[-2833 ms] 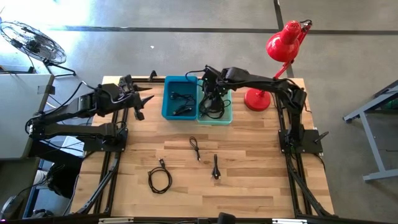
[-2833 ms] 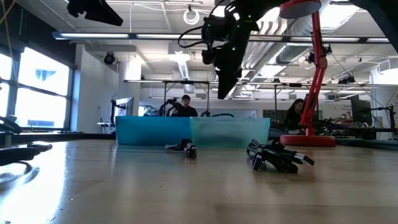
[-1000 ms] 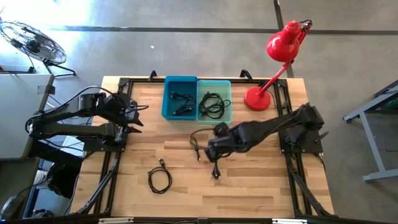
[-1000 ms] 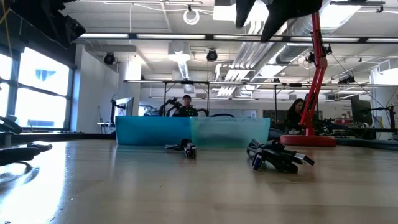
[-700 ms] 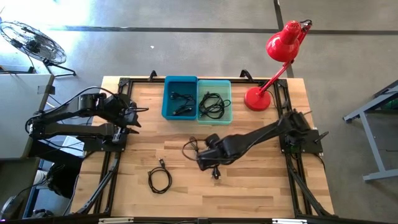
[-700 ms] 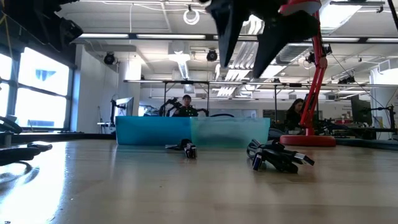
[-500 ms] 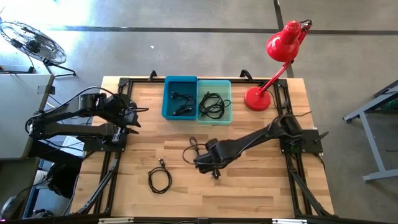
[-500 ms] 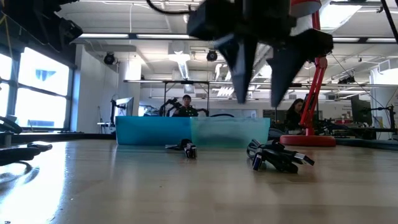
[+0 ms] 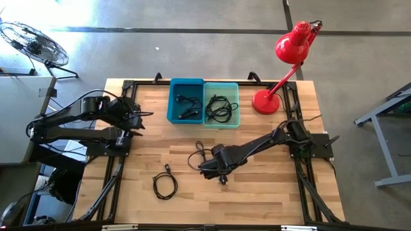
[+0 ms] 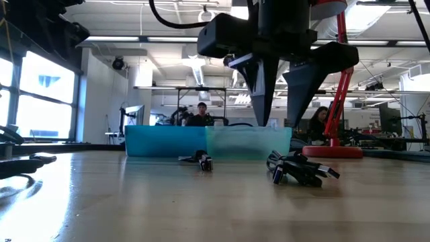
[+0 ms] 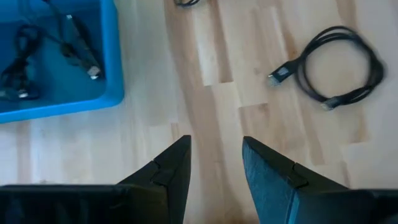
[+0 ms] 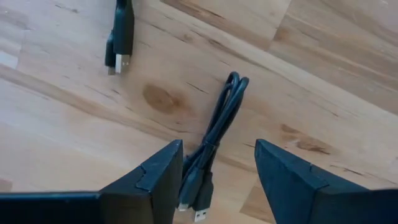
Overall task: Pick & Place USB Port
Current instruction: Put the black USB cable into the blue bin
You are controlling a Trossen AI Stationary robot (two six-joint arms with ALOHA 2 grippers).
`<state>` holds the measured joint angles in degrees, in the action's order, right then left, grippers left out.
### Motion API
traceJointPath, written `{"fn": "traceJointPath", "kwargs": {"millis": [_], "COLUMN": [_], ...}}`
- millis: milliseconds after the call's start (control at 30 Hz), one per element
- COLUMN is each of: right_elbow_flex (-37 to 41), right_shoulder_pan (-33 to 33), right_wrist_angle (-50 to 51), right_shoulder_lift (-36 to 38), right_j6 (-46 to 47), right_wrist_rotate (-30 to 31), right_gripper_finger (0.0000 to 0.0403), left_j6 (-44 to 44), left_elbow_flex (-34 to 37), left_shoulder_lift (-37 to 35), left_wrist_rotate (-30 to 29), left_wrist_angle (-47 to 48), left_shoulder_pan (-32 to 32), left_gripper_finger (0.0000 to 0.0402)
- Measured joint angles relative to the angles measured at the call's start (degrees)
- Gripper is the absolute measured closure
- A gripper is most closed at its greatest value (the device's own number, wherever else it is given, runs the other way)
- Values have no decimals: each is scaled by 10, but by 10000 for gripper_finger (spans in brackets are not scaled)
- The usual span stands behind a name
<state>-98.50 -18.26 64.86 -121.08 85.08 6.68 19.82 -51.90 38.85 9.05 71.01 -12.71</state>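
Observation:
Three black USB cables lie on the wooden table: a short bundled one (image 12: 219, 127) (image 10: 299, 168), a loose one (image 9: 200, 153) and a coiled one (image 9: 165, 186) (image 11: 339, 71). More cables rest in the blue bin (image 9: 185, 101) and the teal bin (image 9: 221, 102). My right gripper (image 12: 217, 149) (image 10: 279, 124) (image 9: 209, 168) hangs open just above the bundled cable, one finger on either side of it, pointing down, clear of the table. My left gripper (image 9: 140, 115) (image 11: 214, 146) waits open above the table's left part, beside the blue bin.
A red desk lamp (image 9: 273, 90) stands at the far right corner. The two bins sit side by side at the far edge. The end of another cable (image 12: 121, 37) lies close to the bundled one. Bare wood shows at the near right of the table (image 9: 276, 192).
My right gripper has swung from the middle of the table toward the near side and come down over the bundled cable, staying open. The cables have not moved.

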Motion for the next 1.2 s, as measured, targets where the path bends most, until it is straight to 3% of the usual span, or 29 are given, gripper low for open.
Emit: {"fn": "traceJointPath", "kwargs": {"millis": [467,900,1000,1100,1200], "right_elbow_flex": [0,0,-1,-3,-3], "right_shoulder_pan": [3,3,6,10,10], "right_wrist_angle": [0,-42,-42,-43,-52], "right_shoulder_lift": [-10,-66,-74,-85,-90], "right_j6": [-5,-41,-41,-49,-70], "right_wrist_rotate": [3,-52,-57,-68,-70], "right_gripper_finger": [252,167,163,197,279], "left_j6": [1,1,1,1,1], "left_elbow_flex": [0,0,0,0,0], "left_shoulder_lift": [0,0,0,0,0], "left_wrist_rotate": [-11,-10,-10,-10,-10], "left_wrist_angle": [-1,-1,-1,-1,-1], "left_shoulder_pan": [0,0,0,0,0], "left_gripper_finger": [261,261,261,261,261]}}
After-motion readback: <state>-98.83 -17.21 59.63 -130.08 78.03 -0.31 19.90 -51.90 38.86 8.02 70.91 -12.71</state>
